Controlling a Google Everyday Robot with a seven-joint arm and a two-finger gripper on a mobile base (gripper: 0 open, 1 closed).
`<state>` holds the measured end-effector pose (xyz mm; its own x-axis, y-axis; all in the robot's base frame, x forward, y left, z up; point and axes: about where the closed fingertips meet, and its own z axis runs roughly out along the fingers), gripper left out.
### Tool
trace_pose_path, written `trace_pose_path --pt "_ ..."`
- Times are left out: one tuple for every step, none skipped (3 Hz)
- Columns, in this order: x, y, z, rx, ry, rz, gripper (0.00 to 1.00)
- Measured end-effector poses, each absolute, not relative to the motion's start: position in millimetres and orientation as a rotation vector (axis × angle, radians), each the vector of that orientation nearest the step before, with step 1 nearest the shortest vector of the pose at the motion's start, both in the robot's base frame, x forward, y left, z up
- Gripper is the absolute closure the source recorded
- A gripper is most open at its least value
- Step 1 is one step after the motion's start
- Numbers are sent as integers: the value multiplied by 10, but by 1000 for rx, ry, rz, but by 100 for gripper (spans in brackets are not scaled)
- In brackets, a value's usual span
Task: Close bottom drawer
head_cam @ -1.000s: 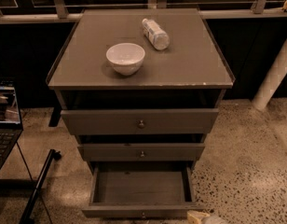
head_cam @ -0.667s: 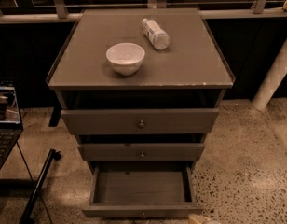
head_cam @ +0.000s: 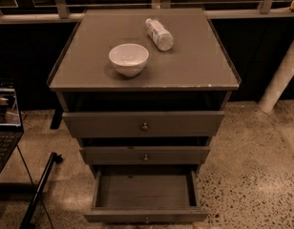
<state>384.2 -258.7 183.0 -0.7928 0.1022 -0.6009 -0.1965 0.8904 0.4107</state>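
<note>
Gripper dropped out of frame at lower edge; grip state cannot tell. Bottom drawer (head_cam: 144, 194) unchanged, fully open; push pending.

On cabinet (head_cam: 89, 75) top: bowl (head_cam: 129, 58) front-left, bottle (head_cam: 159, 34) behind and right of it, apart. Below, stacked: top drawer (head_cam: 109, 124), middle drawer (head_cam: 113, 155), bottom drawer (head_cam: 118, 216) lowest, pulled out furthest forward. Laptop (head_cam: 4, 128) left of cabinet; post (head_cam: 280, 75) right, behind. Gripper out of view.
</note>
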Motion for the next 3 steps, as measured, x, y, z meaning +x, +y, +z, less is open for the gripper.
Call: trace_pose_path --pt "3904 -2525 1551 -102 2441 716 100" --pt "4054 -2417 1359 -152 2449 805 100" --pt "4288 -2338 1281 -209 2428 845 100"
